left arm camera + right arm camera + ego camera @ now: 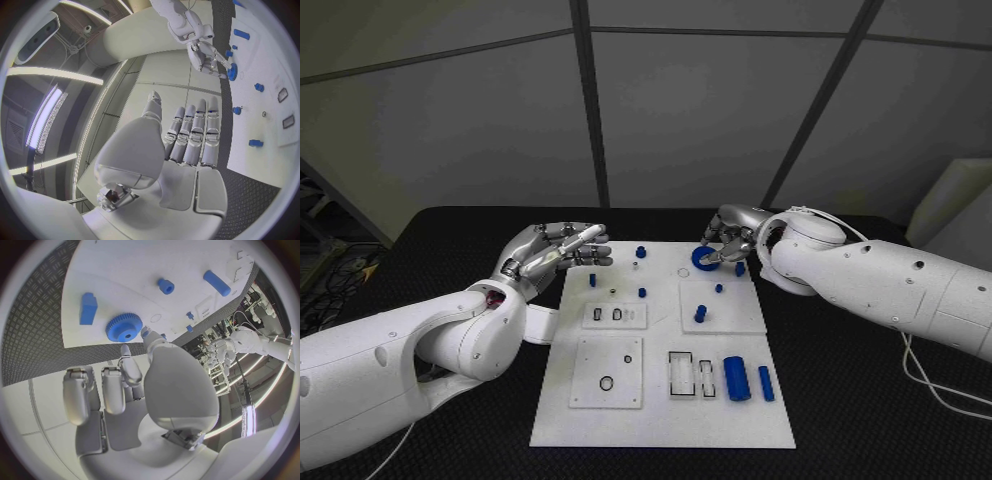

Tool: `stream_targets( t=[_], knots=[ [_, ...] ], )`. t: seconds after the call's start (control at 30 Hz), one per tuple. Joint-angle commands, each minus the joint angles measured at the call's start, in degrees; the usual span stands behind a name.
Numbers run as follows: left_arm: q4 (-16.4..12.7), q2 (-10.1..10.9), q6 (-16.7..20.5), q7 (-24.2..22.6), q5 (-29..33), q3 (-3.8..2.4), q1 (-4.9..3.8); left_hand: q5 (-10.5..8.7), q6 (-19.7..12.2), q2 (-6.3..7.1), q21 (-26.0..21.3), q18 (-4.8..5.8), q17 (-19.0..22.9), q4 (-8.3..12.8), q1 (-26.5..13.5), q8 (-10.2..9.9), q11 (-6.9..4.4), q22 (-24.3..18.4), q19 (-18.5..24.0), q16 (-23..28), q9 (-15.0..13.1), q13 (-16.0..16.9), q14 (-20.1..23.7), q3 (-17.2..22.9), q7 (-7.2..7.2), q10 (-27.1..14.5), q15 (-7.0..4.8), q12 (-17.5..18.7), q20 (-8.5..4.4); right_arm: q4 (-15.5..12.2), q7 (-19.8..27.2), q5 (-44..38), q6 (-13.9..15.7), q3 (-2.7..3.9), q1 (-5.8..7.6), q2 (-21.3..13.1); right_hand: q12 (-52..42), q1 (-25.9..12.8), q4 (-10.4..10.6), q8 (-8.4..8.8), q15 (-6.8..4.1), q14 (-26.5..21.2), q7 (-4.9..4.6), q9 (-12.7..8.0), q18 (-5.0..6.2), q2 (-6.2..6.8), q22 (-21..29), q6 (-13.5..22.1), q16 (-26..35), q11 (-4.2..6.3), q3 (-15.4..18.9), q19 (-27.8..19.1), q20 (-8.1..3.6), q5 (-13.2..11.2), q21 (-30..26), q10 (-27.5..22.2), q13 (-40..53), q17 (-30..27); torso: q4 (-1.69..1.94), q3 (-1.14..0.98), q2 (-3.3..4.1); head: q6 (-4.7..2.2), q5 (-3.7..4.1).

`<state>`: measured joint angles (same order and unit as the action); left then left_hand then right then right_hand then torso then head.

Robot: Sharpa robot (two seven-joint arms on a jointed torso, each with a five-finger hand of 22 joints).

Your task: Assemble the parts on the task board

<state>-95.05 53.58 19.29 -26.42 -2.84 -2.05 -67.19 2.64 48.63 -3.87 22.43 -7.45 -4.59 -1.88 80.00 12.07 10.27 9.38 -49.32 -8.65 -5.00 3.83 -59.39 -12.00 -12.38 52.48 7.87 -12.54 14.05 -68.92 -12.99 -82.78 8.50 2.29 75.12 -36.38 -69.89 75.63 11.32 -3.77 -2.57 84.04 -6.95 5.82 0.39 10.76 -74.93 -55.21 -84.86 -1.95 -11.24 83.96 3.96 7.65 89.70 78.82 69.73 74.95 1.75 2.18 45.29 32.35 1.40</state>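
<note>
Assembly is looking early to mid stage. The right hand [730,240] is reaching for a blue gear [124,327] at the far edge of the white board [661,425], fingertips close to its rim; whether they are touching it or just above it, I cannot tell from these views. The left hand [557,248] is hovering at the board's far left corner, fingers straight and lying side by side in its wrist view, holding nothing.

Done, as a judgement: several small blue pegs [640,252] are standing upright in the far half of the board, so some parts are seeming to be seated already. Left to do: a thick blue cylinder [736,378] and a thinner blue rod [766,383] are lying loose at the near right, beside open rectangular slots [681,372]. A black ring [607,385] is sitting on the near-left plate, purpose unclear. The gear is not placed yet, as far as I can judge.

The board is lying on a black table [862,400] with a textured, diamond-pattern mat. Grey panelled walls with dark seams are standing behind the table. A thin white cable [923,375] is trailing across the table by the right arm.
</note>
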Motion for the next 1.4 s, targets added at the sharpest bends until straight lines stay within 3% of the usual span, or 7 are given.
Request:
stream_targets(
  t=[0.03,0.57,0.87,1.1,1.4],
  knots=[
    [-0.01,-0.1,-0.88,-0.17,-0.29,-0.06,-0.06,0.36,0.09,-0.53,0.26,-2.85,0.08,0.07,0.1,-0.32,0.2,-0.1,-0.15,0.34,0.09,-0.04,-0.06,-0.16,-0.68,0.33,0.21,0.23,-0.11,0.49,-0.81,-0.64,-1.93,0.07,0.12,0.23,-0.27,0.54,0.33,0.06,0.46,3.94,0.07,0.07,-0.39,-0.25,-15.07,0.49,-0.3,-0.13,-0.05,6.04,0.37,-0.14,0.3,0.42,0.05,5.01,0.0,0.02,0.02,0.09,-0.02],
    [-0.22,-0.26,-1.22,-0.02,-0.29,-0.06,-0.06,0.36,0.12,-0.65,0.25,-2.85,0.09,0.12,0.1,-0.34,0.2,-0.12,-0.13,0.39,0.09,-0.03,-0.07,-0.18,-0.67,0.37,0.21,0.26,-0.11,1.97,-1.03,-0.48,-3.57,0.06,0.12,0.8,-0.81,0.85,0.56,0.13,0.53,4.01,-0.03,0.11,-0.39,-0.36,-15.07,0.83,-0.54,-0.21,-0.06,6.04,0.42,-0.06,0.3,0.44,0.72,5.48,-0.06,-0.03,0.01,0.44,-0.15],
    [-0.16,-0.3,-1.24,-0.01,-0.29,-0.06,-0.06,0.36,0.12,-0.65,0.25,-2.85,0.09,0.12,0.1,-0.34,0.2,-0.12,-0.13,0.39,0.09,-0.03,-0.07,-0.18,-0.67,0.37,0.21,0.26,-0.11,2.29,-0.85,-0.53,-4.12,0.05,0.11,1.24,-1.67,1.94,0.37,-0.27,0.54,4.01,0.05,0.54,-0.39,-1.17,-15.07,-0.06,-0.67,-0.16,-0.58,6.04,0.47,0.11,0.3,0.55,1.82,5.7,-0.05,-0.04,0.01,0.54,-0.19],
    [-0.14,-0.28,-1.28,-0.01,-0.29,-0.06,-0.06,0.36,0.12,-0.65,0.25,-2.85,0.09,0.12,0.1,-0.34,0.2,-0.12,-0.13,0.39,0.09,-0.03,-0.07,-0.18,-0.67,0.37,0.21,0.26,-0.11,2.0,-1.36,-2.21,-2.1,0.05,0.1,1.4,-3.52,3.26,-0.61,-1.5,0.15,4.03,0.64,1.85,-0.39,-3.41,-15.07,-3.62,-0.82,0.36,-1.97,6.04,0.17,0.41,0.3,1.48,3.85,5.98,-0.06,-0.04,0.01,0.59,-0.25],
    [-0.11,-0.27,-1.32,0.0,-0.29,-0.06,-0.06,0.36,0.12,-0.65,0.25,-2.85,0.09,0.12,0.1,-0.34,0.2,-0.12,-0.13,0.39,0.09,-0.03,-0.07,-0.18,-0.67,0.37,0.21,0.26,-0.11,0.91,-1.19,-5.89,3.55,0.04,0.07,1.35,-5.4,4.65,-2.39,-1.94,-0.36,4.05,1.31,2.88,-0.39,-5.39,-15.07,-5.93,-0.89,0.96,-3.58,6.04,-0.31,0.98,0.3,2.63,5.83,6.14,-0.06,-0.05,-0.01,0.59,-0.19]
  ],
)
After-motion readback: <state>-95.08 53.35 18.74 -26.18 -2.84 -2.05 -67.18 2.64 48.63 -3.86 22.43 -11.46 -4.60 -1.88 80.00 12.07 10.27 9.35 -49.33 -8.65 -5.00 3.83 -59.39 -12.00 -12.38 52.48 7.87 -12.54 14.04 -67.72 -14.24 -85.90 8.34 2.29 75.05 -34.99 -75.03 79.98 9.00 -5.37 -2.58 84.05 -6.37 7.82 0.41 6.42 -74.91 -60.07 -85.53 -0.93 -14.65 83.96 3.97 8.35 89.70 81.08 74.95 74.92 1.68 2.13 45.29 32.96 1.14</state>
